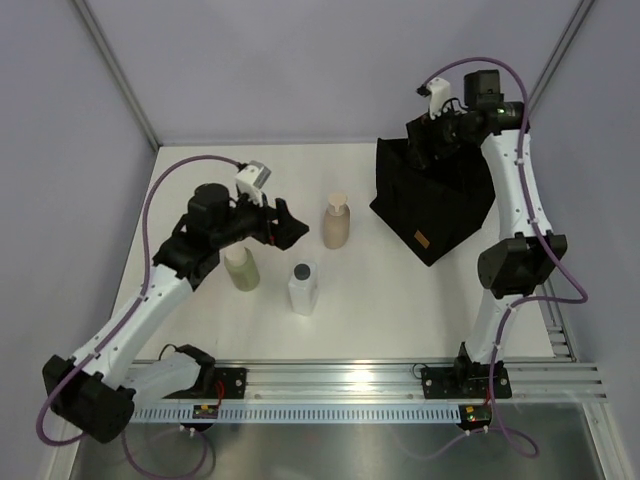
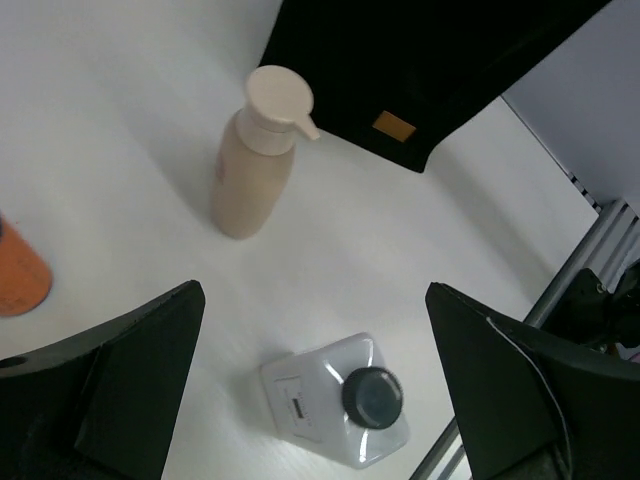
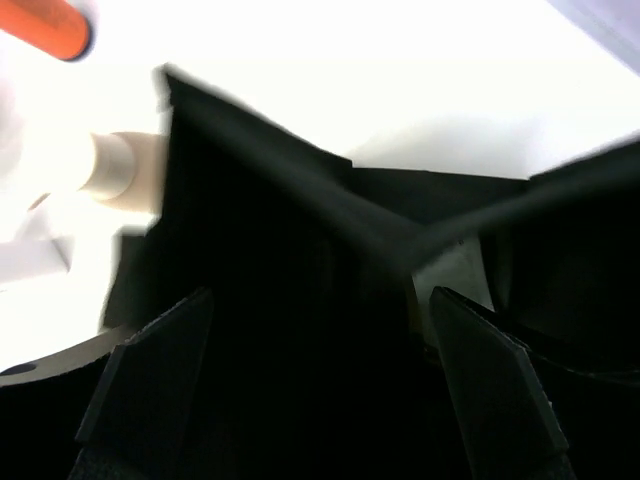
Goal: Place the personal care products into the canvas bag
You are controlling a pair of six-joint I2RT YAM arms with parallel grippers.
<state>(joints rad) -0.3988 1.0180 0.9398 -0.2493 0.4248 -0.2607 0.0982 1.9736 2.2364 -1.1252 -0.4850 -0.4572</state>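
The left arm's fingers (image 2: 130,390) are spread wide and hold nothing, hovering above the white surface (image 1: 380,300). Below the gap between them a white bottle with a black cap (image 2: 335,400) stands upright. Beyond it stands the beige pump bottle (image 2: 255,160), upright and apart from the white one. An orange bottle (image 2: 15,270) shows at the left edge of the left wrist view. From above, an olive-green bottle (image 1: 241,268) stands just beside the left arm, to the left of the white bottle.

The right arm's fingers (image 3: 150,390) are also parted wide and grip nothing. They hang over the black canvas bag (image 1: 435,200), whose dark fabric and a handle strap (image 3: 300,190) fill the space between them. The bag lies at the far right of the surface, its small brown label (image 1: 422,241) on the near corner. What is inside the bag cannot be made out.
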